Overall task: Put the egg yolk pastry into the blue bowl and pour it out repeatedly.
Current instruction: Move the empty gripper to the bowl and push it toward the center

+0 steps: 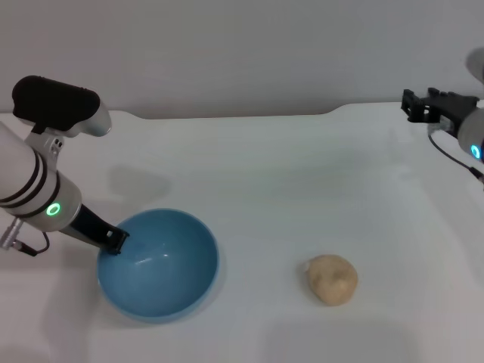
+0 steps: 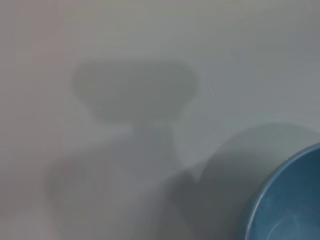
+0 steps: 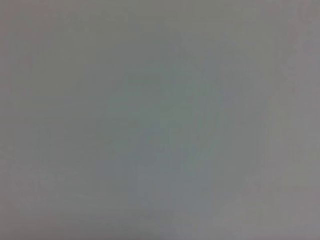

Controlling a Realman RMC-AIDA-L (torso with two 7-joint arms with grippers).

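Gripping the back-left rim of the blue bowl (image 1: pixel 159 265), my left gripper (image 1: pixel 115 242) sits at about ten o'clock on the bowl's circle, its dark fingers pinched over the wall, one inside and one outside as far as the head view shows. The bowl stands upright and empty on the white table (image 1: pixel 302 166). The egg yolk pastry (image 1: pixel 331 279) lies on the bare table at three o'clock from the bowl, well apart from it, with nothing touching it. My right gripper (image 1: pixel 417 106) hangs far off at one o'clock, over the back right corner of the table; I cannot tell whether its fingers are spread or closed. The left wrist view shows only a curve of blue rim (image 2: pixel 285 200) and my arm's shadow on the table; the right wrist view shows blank surface.

My reading is that the pastry must next be fetched and dropped in, and the risks sit there. It looks lumpy and cracked, so a hard squeeze could crumble it, and a loose one could let the round ball roll away across the smooth table. My hold on the bowl is on one edge only: if I lift or tilt from that thin, glossy wall, the bowl could slip in the fingers or swing down. Should my right arm come across low, it could knock the pastry aside or clip the bowl's far rim and drag it against my left grip.
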